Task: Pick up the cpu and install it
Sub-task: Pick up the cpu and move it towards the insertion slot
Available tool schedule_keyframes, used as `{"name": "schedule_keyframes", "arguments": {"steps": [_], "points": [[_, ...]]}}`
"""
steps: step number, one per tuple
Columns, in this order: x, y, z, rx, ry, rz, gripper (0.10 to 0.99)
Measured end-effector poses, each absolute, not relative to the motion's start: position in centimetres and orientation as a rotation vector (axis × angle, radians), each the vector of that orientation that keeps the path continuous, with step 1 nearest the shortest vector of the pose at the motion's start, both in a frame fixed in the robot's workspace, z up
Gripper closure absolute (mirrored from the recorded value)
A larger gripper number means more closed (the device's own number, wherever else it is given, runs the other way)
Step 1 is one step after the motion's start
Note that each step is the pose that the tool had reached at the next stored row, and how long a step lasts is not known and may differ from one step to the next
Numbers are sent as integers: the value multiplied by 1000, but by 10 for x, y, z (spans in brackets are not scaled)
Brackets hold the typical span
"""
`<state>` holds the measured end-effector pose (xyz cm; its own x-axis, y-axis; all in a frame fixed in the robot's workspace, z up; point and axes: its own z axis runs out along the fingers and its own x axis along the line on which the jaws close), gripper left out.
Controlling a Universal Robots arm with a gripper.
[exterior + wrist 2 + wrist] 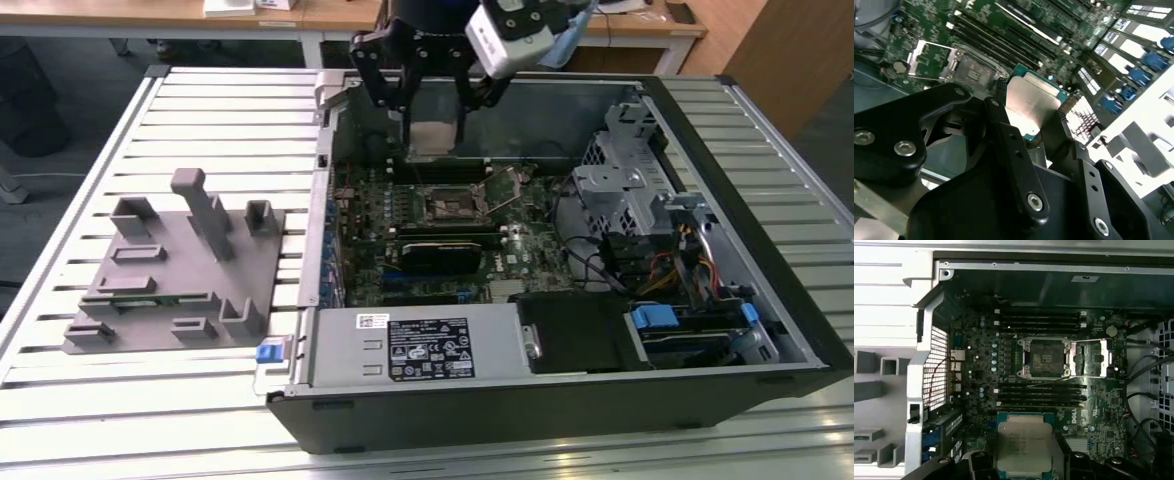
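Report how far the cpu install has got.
Done: the cpu is picked up and lifted clear of the board. In hand: the gripper clamps it by two edges above the motherboard inside the open case. Left: the socket sits empty with its cover plate swung open; the cpu is not yet seated.

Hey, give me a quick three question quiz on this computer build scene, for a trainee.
1. True or false: the gripper holds the cpu.
2. The socket on the motherboard is: A) open, with no chip in it; B) holding a chip; C) under a cooler.
3. Fill in: the grey fixture lies toward the exterior view's ____ of the computer case.
Key: 1 true; 2 A; 3 left.
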<state>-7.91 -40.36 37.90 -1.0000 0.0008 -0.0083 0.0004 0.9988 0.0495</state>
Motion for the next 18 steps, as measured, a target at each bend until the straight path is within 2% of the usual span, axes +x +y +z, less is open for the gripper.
{"name": "schedule_keyframes", "arguments": {"steps": [18], "points": [[-14,-376,375,1,3132,78,561]]}}
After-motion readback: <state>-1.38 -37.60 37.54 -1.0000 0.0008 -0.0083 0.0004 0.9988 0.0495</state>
